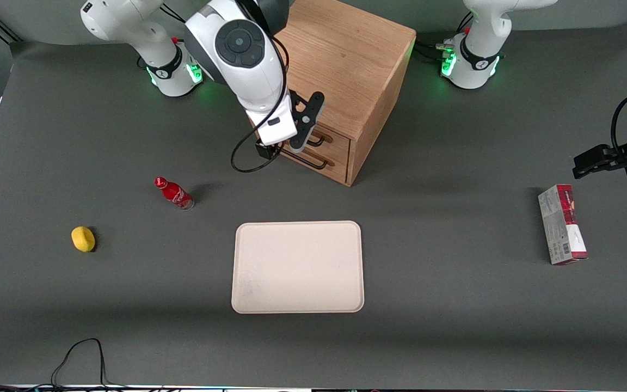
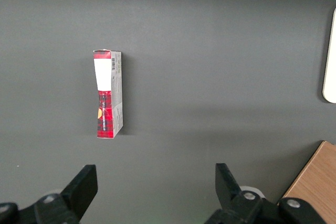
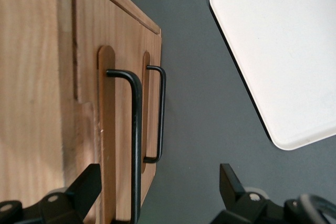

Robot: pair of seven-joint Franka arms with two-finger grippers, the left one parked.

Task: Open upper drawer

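I have the gripper (image 1: 298,130) hanging just in front of the cabinet (image 1: 346,65), its fingers (image 3: 86,187) spread wide and holding nothing. The upper drawer (image 3: 86,93) is at the top of the cabinet front, and its black handle (image 3: 135,145) runs below my spread fingers. The lower drawer's handle (image 3: 160,114) sits just beside it. The tray (image 1: 297,267) lies nearer the front camera.
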